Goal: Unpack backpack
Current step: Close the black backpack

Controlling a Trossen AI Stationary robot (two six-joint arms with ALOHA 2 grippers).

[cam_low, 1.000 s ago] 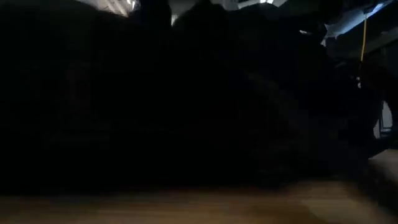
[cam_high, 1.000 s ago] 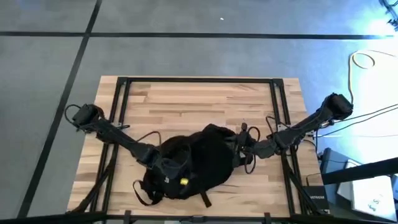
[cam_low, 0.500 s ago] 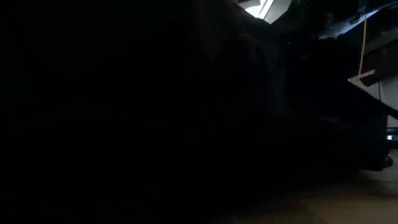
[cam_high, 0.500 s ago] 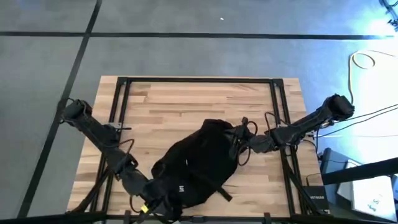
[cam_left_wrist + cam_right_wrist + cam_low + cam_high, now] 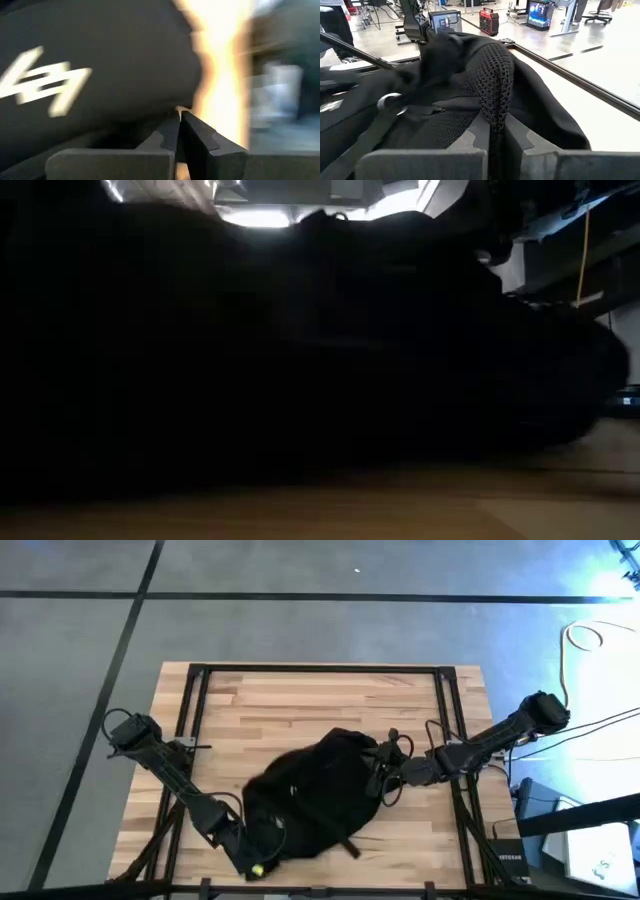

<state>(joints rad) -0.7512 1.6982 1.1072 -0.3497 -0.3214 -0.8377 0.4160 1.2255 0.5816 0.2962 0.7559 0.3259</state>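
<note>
The black backpack [image 5: 320, 795] lies on its side in the middle of the wooden table and fills the low view [image 5: 300, 350]. My left gripper [image 5: 252, 866] is shut at the backpack's near-left end, close to the table's near edge. In the left wrist view its tips [image 5: 179, 117] meet just under the black side with the white lettering [image 5: 45, 85]. My right gripper [image 5: 383, 778] is shut on the backpack's right end. My left gripper's shut fingertips [image 5: 172, 125] lie right at the backpack's lower edge; nothing shows between them, and I cannot tell whether they touch it. My right gripper pinches a raised fold of black mesh fabric [image 5: 495, 107] between its two fingers, coming level from the table's right. The mesh stands up as a ridge from the fingers, and the rest of the backpack lies on the table.
Black frame rails [image 5: 190, 740] run along the table's left, right and far sides. Bare wood [image 5: 320, 705] lies beyond the backpack toward the far edge. A loose strap [image 5: 348, 846] trails from the backpack toward the near edge.
My left gripper has gone from the top of the backpack's near-left part toward the table's near-left edge. The backpack's near-left end has shifted slightly to the right, while its right end has stayed in my right gripper.
</note>
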